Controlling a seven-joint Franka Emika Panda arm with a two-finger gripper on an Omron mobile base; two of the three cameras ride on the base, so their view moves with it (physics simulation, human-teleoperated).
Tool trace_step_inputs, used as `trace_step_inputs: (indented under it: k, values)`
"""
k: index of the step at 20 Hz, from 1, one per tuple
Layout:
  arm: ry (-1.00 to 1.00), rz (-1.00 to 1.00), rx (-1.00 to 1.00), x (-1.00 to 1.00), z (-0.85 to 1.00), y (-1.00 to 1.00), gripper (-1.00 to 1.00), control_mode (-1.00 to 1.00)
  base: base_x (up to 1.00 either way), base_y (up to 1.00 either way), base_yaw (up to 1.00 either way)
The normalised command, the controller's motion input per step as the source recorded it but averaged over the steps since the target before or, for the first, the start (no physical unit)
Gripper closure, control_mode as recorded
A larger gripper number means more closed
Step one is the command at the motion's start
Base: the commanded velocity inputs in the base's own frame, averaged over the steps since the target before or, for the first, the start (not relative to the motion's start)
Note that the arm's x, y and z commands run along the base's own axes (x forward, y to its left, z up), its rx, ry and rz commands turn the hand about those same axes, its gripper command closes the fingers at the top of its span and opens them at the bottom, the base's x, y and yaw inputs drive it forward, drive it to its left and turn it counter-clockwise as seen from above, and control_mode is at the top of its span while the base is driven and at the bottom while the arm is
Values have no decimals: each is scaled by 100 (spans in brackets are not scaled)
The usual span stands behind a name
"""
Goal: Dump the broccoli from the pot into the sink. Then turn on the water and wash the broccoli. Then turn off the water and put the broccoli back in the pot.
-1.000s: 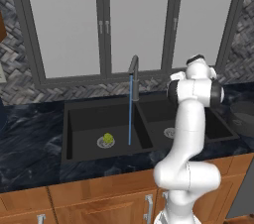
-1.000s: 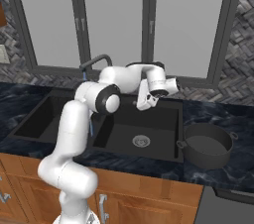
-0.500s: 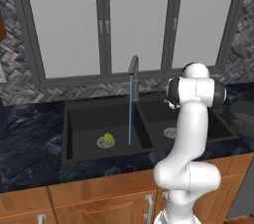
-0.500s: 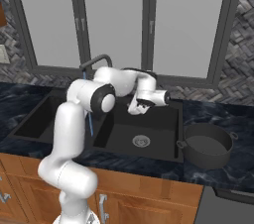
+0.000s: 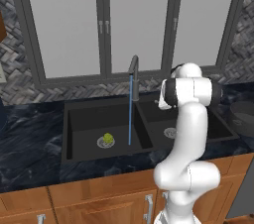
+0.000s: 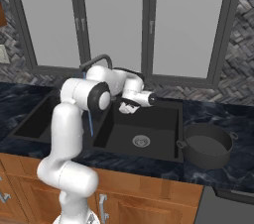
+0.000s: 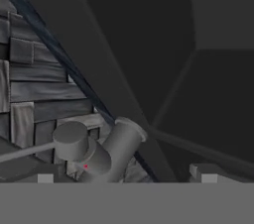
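Observation:
The broccoli [image 5: 106,139] lies on the drain of the left basin of the black sink [image 5: 84,116], a small yellow-green lump. A thin blue stream of water [image 5: 130,111] runs from the grey gooseneck faucet [image 5: 134,64] into that basin, just right of the broccoli. The dark grey pot [image 6: 207,143] stands upright on the counter right of the sink [image 6: 163,114]. My gripper [image 6: 129,106] hangs open over the back of the right basin, close to the faucet's foot. In the hand view the faucet's base with its lever [image 7: 74,142] sits just ahead of my gripper [image 7: 124,176], whose fingertips [image 7: 202,172] stand wide apart with nothing between them.
A dark marbled counter [image 5: 30,139] runs on both sides of the sink. Behind it are a herringbone tile backsplash [image 6: 233,86] and tall windows [image 5: 139,20]. The right basin holds only its silver drain [image 6: 141,140]. Wooden cabinet fronts [image 5: 99,200] run below.
My hand has come down and to the left over the right basin, toward the faucet's base. The water keeps running and the broccoli has not moved.

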Motion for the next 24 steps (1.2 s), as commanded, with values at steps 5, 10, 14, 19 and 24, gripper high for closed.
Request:
trace_step_inputs:
  k: [5,10,14,19,24]
  values:
    - [0,0,0,38,-2,-4,-100,-100,0,0,0]
    - [0,0,0,30,-2,-1,-100,-100,0,0,0]
    - [0,0,0,29,-8,0,-100,-100,0,0,0]
    - [0,0,0,33,-13,0,-100,-100,0,0,0]
    - [2,0,0,38,-13,0,-100,-100,0,0,0]
